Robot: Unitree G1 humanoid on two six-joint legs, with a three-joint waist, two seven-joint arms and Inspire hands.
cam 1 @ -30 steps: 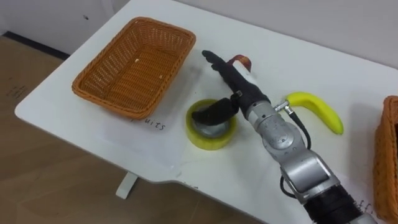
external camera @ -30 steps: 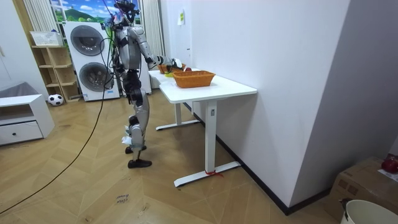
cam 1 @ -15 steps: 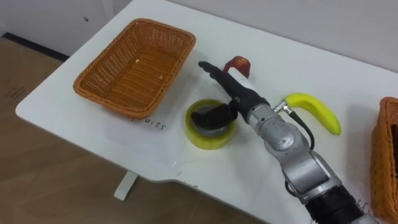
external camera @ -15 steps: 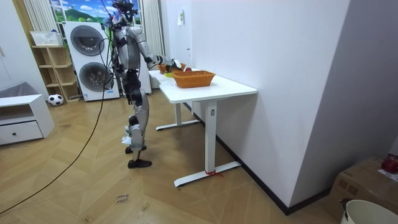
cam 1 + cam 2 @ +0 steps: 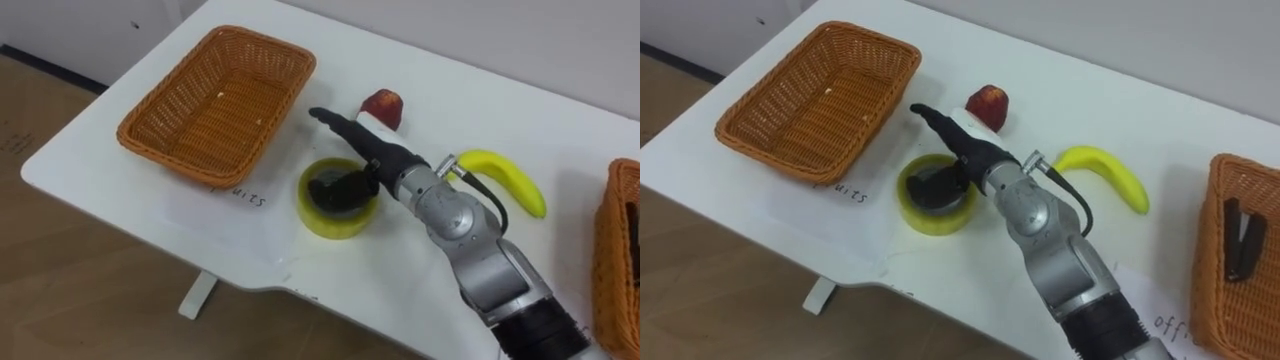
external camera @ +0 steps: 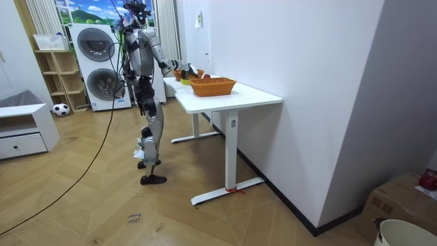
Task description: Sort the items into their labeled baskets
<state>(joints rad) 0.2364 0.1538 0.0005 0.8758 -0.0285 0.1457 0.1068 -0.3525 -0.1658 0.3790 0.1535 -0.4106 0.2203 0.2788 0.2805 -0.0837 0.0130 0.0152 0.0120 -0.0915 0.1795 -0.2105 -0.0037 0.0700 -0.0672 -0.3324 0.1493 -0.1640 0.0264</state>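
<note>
A yellow tape roll lies on the white table, just right of the empty wicker basket at the left. My right hand reaches over the roll from the lower right. Its fingers are straight and point towards that basket, and the thumb dips into the roll's hole. A red apple sits just beyond the hand. A yellow banana lies to the right of my forearm. A second wicker basket at the right edge holds a dark office item.
In the room view I stand at the long side of the white table, with washing machines behind me. The table's front edge runs close below the tape roll.
My right hand has sunk a little and swung its fingers slightly left and towards the table's front, so the apple behind it now shows whole. The roll, banana and baskets stay put.
</note>
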